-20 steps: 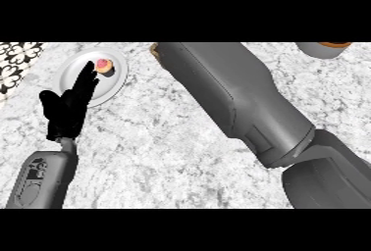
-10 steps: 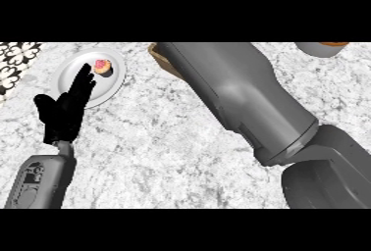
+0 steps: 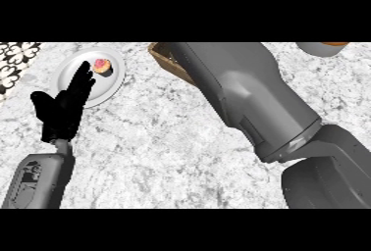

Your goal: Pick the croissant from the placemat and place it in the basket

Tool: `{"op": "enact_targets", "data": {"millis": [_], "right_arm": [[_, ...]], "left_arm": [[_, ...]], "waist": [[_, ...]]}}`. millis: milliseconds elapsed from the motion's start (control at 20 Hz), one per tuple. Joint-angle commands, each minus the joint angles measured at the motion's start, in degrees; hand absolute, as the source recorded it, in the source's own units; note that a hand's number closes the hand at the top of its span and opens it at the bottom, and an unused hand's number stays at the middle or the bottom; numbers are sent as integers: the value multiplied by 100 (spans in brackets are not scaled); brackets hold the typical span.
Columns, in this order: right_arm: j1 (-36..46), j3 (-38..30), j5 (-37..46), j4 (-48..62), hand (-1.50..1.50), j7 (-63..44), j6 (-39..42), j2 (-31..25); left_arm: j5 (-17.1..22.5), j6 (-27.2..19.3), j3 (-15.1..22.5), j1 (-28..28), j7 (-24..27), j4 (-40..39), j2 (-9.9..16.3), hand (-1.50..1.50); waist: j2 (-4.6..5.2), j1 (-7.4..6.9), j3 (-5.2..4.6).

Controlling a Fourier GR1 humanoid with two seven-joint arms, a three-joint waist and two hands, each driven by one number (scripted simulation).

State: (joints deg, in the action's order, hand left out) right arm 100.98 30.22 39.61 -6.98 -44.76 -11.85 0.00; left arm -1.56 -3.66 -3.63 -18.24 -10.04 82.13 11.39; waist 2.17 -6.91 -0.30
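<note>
My left hand [image 3: 66, 108] rests open at the left of the head view, fingers pointing up over the lower edge of a white plate [image 3: 72, 68]. My right forearm [image 3: 246, 98] runs diagonally from the lower right to the top centre and leaves the view there, so the right hand does not show. Under the forearm, a corner of the brown basket [image 3: 165, 58] peeks out at the top centre. The croissant and the placemat are hidden or out of view.
A small pink and orange pastry [image 3: 101, 65] lies on the white plate. A black and white patterned strip [image 3: 16, 59] lines the upper left corner. Part of a grey and orange vessel [image 3: 322, 47] shows at the top right. The counter is speckled grey stone.
The right forearm has shifted slightly to the right. The basket corner has come further into sight beneath it. The left hand has stayed in place.
</note>
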Motion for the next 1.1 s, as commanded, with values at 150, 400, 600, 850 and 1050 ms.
{"op": "enact_targets", "data": {"millis": [150,400,600,850,1050], "right_arm": [[-281,-131,-151,75,150,121,242,0],[-224,-155,-84,268,150,238,50,0],[-311,-98,-15,376,150,374,196,0],[-449,-31,73,432,150,350,218,0],[-341,-35,79,376,150,210,407,0]], "left_arm": [[17,61,-23,-136,50,-152,18,0],[6,27,-45,176,58,22,26,0],[-113,-115,39,-31,46,41,-77,0],[54,103,-167,149,205,-59,129,0],[-147,-118,125,-99,39,-44,-176,0]], "waist": [[61,-53,-2],[0,50,10],[25,68,10],[32,25,5],[33,5,7]]}}
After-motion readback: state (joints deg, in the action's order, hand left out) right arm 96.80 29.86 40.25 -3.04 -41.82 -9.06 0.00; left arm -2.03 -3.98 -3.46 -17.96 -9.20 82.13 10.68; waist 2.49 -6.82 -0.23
